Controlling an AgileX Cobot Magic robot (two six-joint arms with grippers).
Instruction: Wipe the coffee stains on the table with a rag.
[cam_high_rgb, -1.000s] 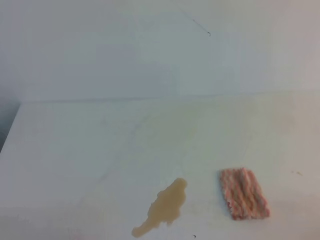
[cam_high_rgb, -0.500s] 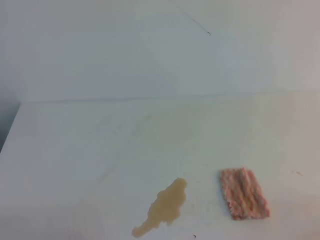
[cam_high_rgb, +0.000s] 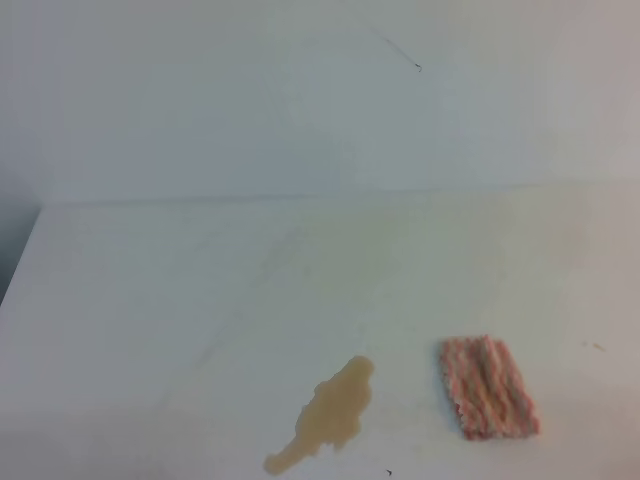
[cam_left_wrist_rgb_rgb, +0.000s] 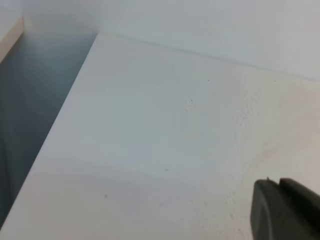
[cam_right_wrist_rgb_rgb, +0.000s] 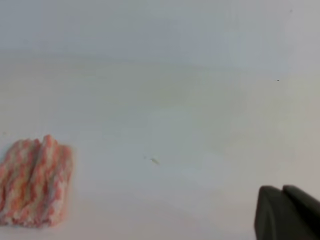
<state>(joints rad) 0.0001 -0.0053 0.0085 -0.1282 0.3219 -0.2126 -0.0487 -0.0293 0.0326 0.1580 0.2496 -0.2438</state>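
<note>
A: Where is the cloth?

B: The small pink-and-white striped fuzzy rag (cam_high_rgb: 488, 387) lies flat on the wide white worktop (cam_high_rgb: 200, 290), just right of the pale tan coffee stain (cam_high_rgb: 328, 413), untouched.

A: And the claws?

B: The right claw (cam_right_wrist_rgb_rgb: 285, 212) is pressed together, empty, well right of the rag. The left claw (cam_left_wrist_rgb_rgb: 282, 210) is pressed together and empty too.

A: So?

B: Part the right claw, descend over the rag's middle, pinch firmly, then drag left across the blotch.

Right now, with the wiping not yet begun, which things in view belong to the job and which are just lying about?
Belongs to the job:
- pale tan-brown coffee puddle
- pink-and-white striped knitted rag, lying flat to the puddle's right, apart from it
- wide white table

Just lying about:
- small tan fleck to the right of the rag
- tiny dark speck by the puddle
</note>
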